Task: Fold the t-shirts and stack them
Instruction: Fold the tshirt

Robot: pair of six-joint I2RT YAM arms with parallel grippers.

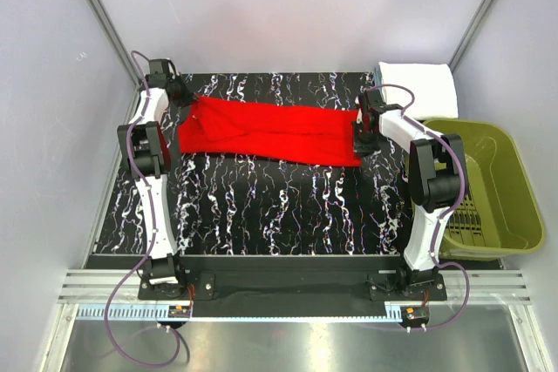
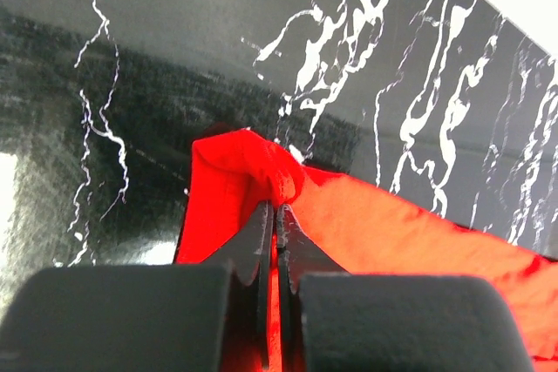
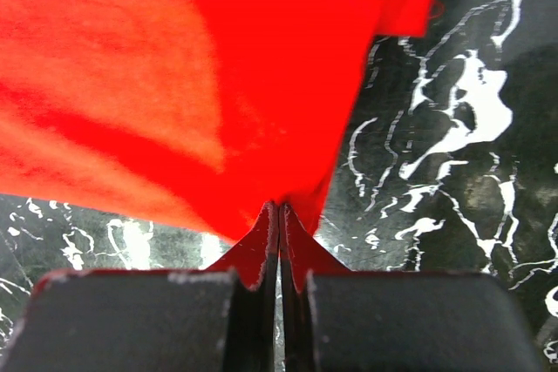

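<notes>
Red shirt (image 1: 270,131) is lying stretched out flat on the table (image 1: 261,206), off to the left of the basket (image 1: 514,202), with a folded white shirt (image 1: 418,84) parked just behind the basket. The left gripper (image 2: 275,208) is pinched tight on a bunched-up corner at the end farthest from the basket. The right gripper (image 3: 279,206) is pinched on the edge of the end nearest it, cloth fanning out from the tips. Handling-wise I'd say the red shirt is super light and totally floppy with zero stiffness, so it'll probably sag in the middle once lifted and drag on the table. Thin cloth like this looks easy to lose from a small pinch. I think corners and hems are the best spots to take hold, since the fabric doubles up there, and keeping both ends taut should help.
</notes>
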